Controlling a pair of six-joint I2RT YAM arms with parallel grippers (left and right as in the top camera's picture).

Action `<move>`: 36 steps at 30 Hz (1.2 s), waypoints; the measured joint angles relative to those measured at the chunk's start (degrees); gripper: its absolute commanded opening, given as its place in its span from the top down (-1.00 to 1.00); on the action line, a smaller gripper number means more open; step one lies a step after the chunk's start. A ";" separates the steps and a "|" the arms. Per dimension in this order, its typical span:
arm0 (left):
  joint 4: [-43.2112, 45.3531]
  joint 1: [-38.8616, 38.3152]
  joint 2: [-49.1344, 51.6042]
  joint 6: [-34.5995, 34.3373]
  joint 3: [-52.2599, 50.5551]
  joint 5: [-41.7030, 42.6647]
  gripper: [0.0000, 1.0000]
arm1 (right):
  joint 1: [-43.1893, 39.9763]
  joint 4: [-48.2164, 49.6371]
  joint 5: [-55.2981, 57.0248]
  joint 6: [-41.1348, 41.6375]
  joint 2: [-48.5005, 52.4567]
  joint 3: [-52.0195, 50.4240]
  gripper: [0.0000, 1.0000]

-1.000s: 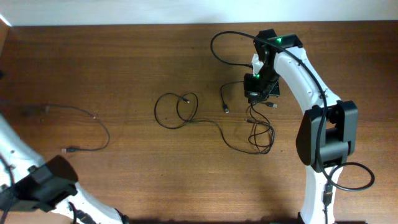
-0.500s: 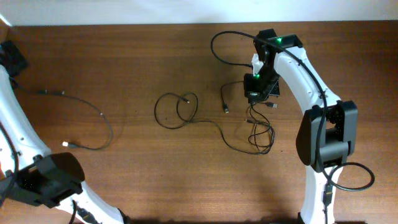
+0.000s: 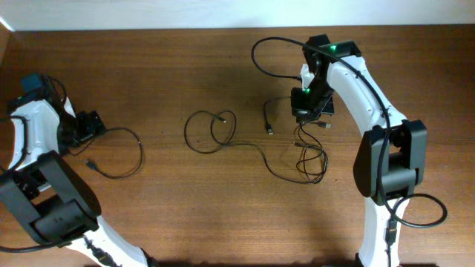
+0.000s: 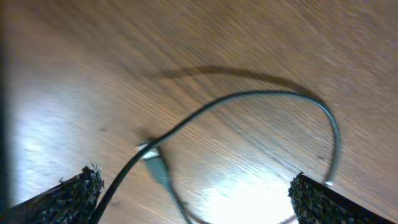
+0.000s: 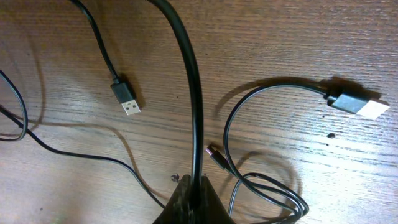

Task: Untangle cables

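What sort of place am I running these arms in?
Probably a robotics lab bench, not a home: a bare wooden table, a white left arm and right arm working at it, and loose cables laid out.

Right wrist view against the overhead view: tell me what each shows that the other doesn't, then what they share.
Only the right wrist view: the metal face of the USB plug and the held cord in the shut right gripper. Only the overhead view: the left gripper beside a separate loose cord, and a looped cord mid-table. Both: the tangled coil on the wooden table.
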 measured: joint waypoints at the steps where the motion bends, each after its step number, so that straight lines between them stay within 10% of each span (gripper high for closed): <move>1: -0.07 -0.04 0.00 -0.17 -0.09 1.73 -0.93 | 0.00 -0.02 0.00 0.00 0.00 0.00 0.92; 8: 4.11 -2.73 -0.02 -3.98 -4.37 3.65 -0.67 | 0.00 -0.02 0.00 0.02 0.00 0.00 0.92; 10: 9.09 -2.71 -0.02 -6.67 -8.17 1.36 -0.18 | 0.00 0.02 0.00 -0.02 0.00 0.00 0.92; 19: 12.28 -2.51 -0.02 -9.66 -13.35 -2.43 0.55 | 0.00 0.07 0.00 0.00 0.00 0.00 0.91; 21: 11.23 -2.19 -0.02 -11.50 -13.49 -3.89 1.00 | 0.00 0.20 0.02 0.00 0.00 0.00 0.91; 31: 15.13 11.87 -0.15 -20.90 -14.49 -11.06 0.99 | 0.00 0.50 0.39 -0.02 0.00 0.00 0.92; 36: 15.91 21.94 -0.15 -27.91 -14.49 -13.94 0.43 | 0.00 0.55 0.39 -0.02 0.00 0.00 0.92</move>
